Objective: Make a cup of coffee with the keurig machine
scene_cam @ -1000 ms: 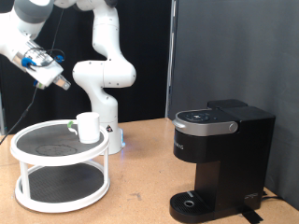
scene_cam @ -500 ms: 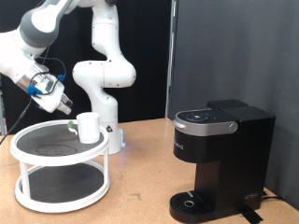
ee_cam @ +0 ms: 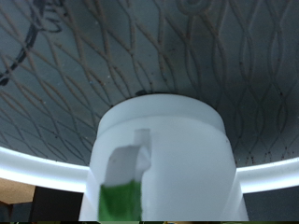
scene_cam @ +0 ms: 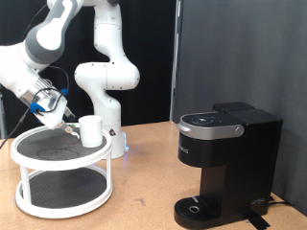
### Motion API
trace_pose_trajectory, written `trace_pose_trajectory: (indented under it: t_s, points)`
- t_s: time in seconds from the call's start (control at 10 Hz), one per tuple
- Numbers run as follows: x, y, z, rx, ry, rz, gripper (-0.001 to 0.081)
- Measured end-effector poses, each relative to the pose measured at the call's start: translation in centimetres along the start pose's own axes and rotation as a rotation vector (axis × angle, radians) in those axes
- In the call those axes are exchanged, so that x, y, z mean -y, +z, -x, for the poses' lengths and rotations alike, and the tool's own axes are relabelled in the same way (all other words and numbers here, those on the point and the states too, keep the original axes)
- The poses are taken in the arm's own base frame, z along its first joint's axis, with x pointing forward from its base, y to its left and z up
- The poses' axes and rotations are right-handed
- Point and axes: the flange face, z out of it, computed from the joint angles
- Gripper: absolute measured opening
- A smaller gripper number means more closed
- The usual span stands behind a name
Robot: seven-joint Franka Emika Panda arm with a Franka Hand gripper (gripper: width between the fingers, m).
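The white cup (scene_cam: 91, 130) stands on the top shelf of a white two-tier round stand (scene_cam: 38, 149), at the exterior view's left. My gripper (scene_cam: 68, 124) hangs just left of the cup, close above the shelf. The wrist view shows the cup (ee_cam: 168, 149) close up on the dark mesh. The cup's white and green-marked handle is in front. No fingers show in the wrist view. The black keurig machine (scene_cam: 225, 163) stands at the right with its lid down and its drip tray (scene_cam: 197, 206) bare.
The white robot base (scene_cam: 107, 81) stands behind the stand. A black curtain backs the wooden table (scene_cam: 144, 192). The stand's lower shelf (scene_cam: 58, 192) holds nothing I can see.
My gripper has come down, from high at the upper left to just beside the cup above the top shelf. The cup and machine have not moved.
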Motion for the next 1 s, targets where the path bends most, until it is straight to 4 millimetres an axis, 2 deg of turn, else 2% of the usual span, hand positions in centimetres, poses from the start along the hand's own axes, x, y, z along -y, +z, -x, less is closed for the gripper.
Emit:
trace_pose_trajectory:
  t_s: [0.5, 0.6, 0.7, 0.9, 1.0]
  points:
    - [0.03, 0.51, -0.04, 0.014, -0.028, 0.01, 0.0716]
    - [0.03, 0.51, -0.06, 0.015, -0.033, 0.011, 0.0523]
    - [0.03, 0.49, -0.09, 0.015, -0.034, 0.011, 0.0523]
    - [0.04, 0.45, -0.17, 0.017, -0.032, 0.01, 0.0198]
    - [0.05, 0.43, -0.21, 0.018, -0.031, 0.01, 0.0198]
